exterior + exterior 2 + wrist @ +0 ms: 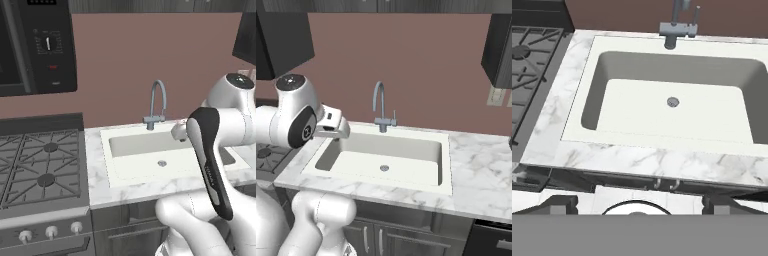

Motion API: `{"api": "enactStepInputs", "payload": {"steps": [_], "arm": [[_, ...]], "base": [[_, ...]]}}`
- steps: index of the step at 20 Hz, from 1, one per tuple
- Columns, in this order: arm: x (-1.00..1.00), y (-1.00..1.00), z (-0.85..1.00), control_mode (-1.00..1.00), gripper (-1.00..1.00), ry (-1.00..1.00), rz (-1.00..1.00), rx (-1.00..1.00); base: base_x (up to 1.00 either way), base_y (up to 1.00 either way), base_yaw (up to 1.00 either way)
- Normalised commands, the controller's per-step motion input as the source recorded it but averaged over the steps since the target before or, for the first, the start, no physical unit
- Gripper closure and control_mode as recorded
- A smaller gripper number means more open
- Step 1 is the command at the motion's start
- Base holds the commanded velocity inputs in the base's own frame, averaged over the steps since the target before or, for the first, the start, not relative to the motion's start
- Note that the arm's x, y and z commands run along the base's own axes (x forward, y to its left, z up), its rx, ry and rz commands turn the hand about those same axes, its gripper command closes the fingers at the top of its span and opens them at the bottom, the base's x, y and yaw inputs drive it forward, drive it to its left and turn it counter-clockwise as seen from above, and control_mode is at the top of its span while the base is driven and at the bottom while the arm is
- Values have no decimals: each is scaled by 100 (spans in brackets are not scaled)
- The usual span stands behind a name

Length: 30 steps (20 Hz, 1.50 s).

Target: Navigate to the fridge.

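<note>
Straight ahead in the left base view I have a white sink set in a marble table, with a grey faucet at its back edge. A gas stove sits just beside it on the left, and a black microwave hangs above that. My arm rises at the lower right.

From the right base view I see the same sink and faucet, more marble running off to the right, and dark upper cabinets at the top corners.

Through the hand view I look down into the basin, its drain near the middle and the stove grates at the left. The end effector's dark tips poke up at the bottom edge, set wide apart with nothing between them, so I read it as released.

No silver-grey appliance front is anywhere in front of me. I judge the drive barely begun: the base faces the sink, and the turn and the travel to the fridge are still to do.
</note>
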Motion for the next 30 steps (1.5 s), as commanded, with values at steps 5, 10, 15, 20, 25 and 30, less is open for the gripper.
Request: {"api": "enactStepInputs", "payload": {"steps": [5, 10, 15, 20, 25, 30], "arm": [[0, 0, 0, 100, -100, 0, 0, 0], [0, 0, 0, 100, -100, 0, 0, 0], [0, 0, 0, 100, -100, 0, 0, 0], [0, 0, 0, 100, -100, 0, 0, 0], [0, 0, 0, 100, -100, 0, 0, 0], [0, 0, 0, 100, -100, 0, 0, 0]], "base": [[-95, 0, 0], [-100, 0, 0], [-86, -3, -1], [-12, 1, -74], [0, 0, -99], [0, 0, -99]]}}
